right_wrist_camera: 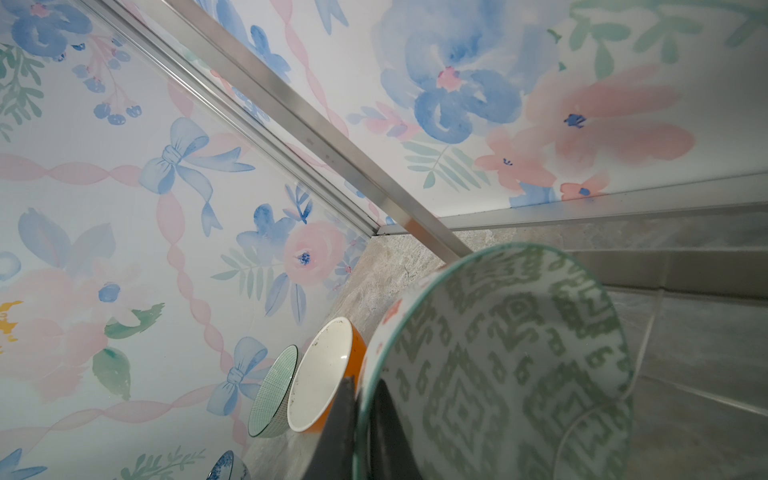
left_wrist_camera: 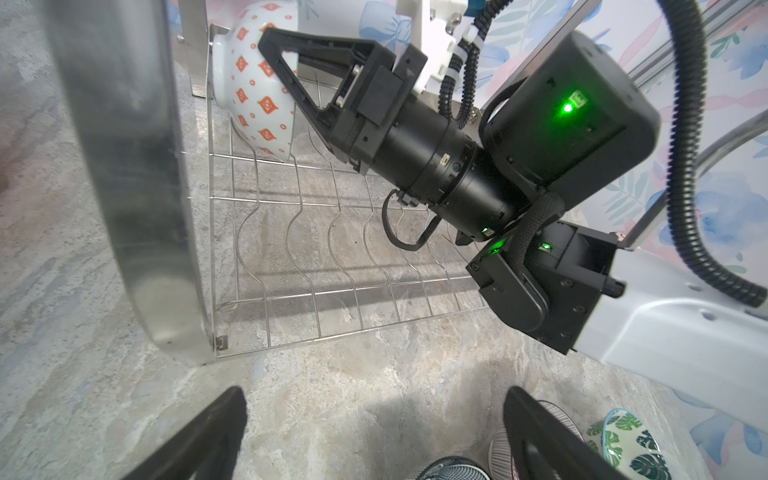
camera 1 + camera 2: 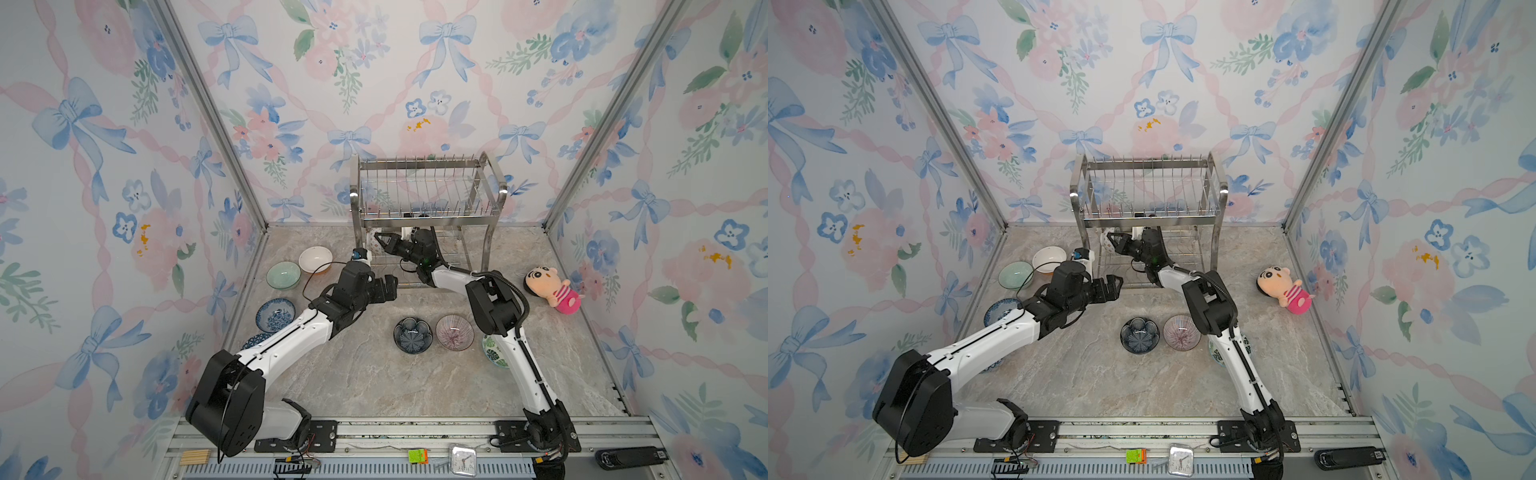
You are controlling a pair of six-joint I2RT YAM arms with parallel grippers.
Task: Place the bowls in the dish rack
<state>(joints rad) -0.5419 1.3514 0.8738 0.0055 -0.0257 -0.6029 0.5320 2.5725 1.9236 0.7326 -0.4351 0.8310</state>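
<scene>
Bowl (image 2: 249, 95) in dish rack (image 2: 124, 166), lower tier

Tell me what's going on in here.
The right gripper is shut on the rim of a white ceramic bowl with orange diamonds, holding it on edge at one end of the lower tier of the shiny two-tier steel wire dish rack. The left gripper hangs open and empty in front of the rack. Other bowls, including a navy petal-patterned bowl, sit on the marble tabletop.
</scene>
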